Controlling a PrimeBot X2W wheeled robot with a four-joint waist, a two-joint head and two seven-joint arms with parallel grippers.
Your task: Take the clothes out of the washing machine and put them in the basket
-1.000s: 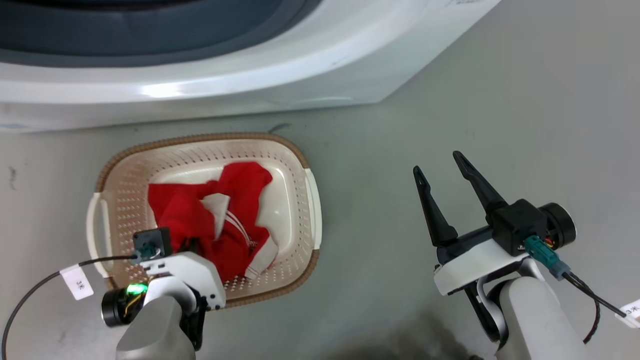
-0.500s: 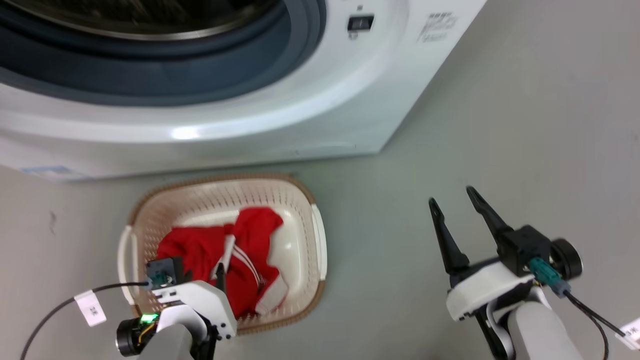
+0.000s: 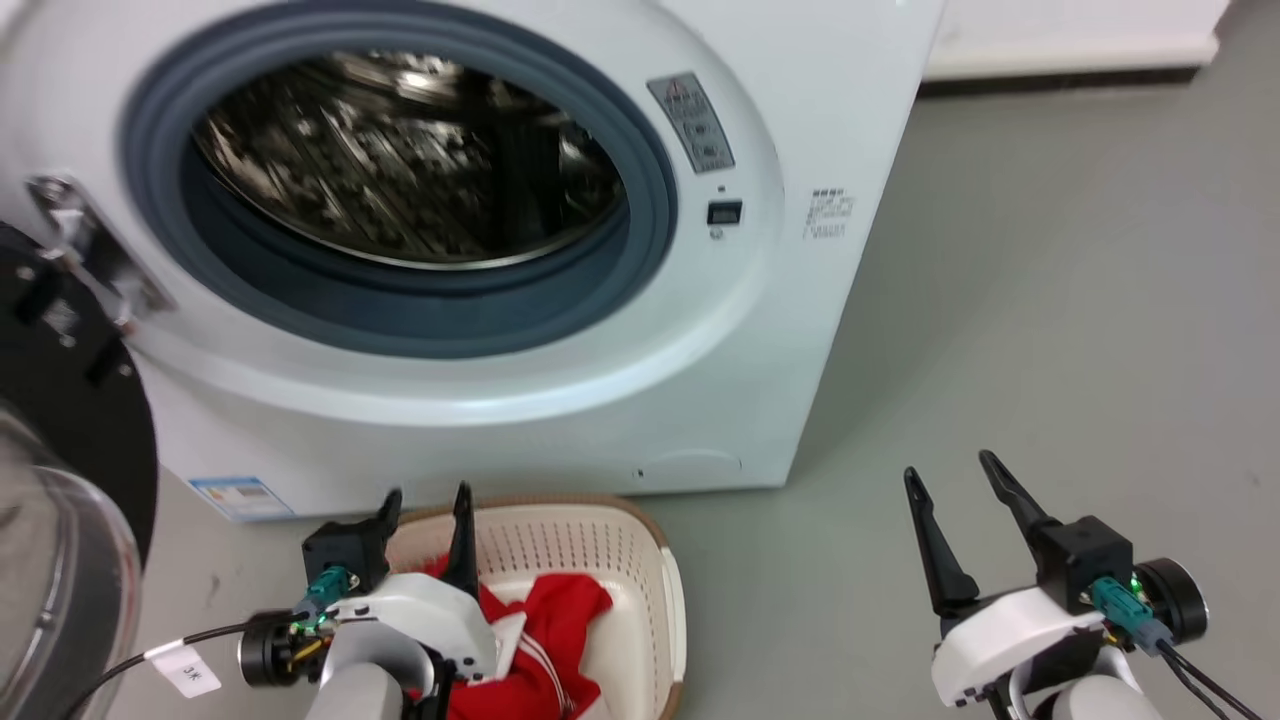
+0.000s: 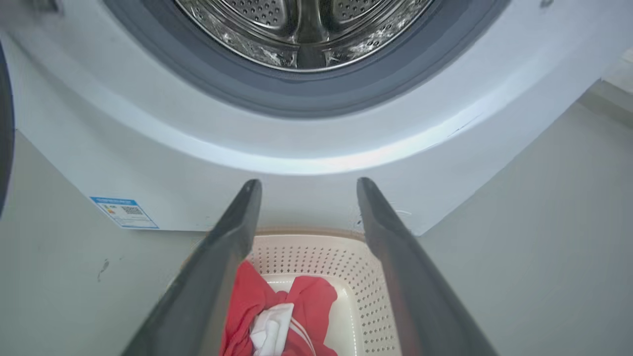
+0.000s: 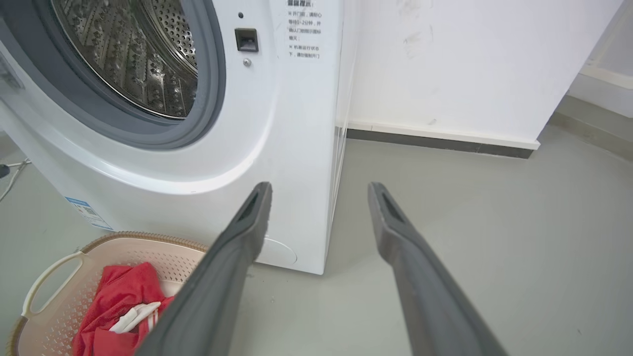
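Observation:
The white washing machine (image 3: pixel 760 330) stands with its door open and its steel drum (image 3: pixel 400 160) shows no clothes. Red clothes (image 3: pixel 540 640) with white stripes lie in the cream basket (image 3: pixel 650 580) on the floor in front of the machine. They also show as red clothes (image 4: pixel 277 316) in the basket (image 4: pixel 366 277) in the left wrist view, and as red clothes (image 5: pixel 118 306) in the basket (image 5: pixel 54 277) in the right wrist view. My left gripper (image 3: pixel 425 505) hovers open above the basket, holding nothing. My right gripper (image 3: pixel 950 475) is open over bare floor to the right.
The machine's black-rimmed glass door (image 3: pixel 60 500) hangs open at the far left. A white wall with a dark baseboard (image 5: pixel 435 141) runs behind the machine on the right. Grey floor (image 3: pixel 1050 300) stretches to the right of the machine.
The head camera has tilted up, so the drum opening is now in view and the basket sits at the bottom edge. My left gripper has risen off the clothes in the basket.

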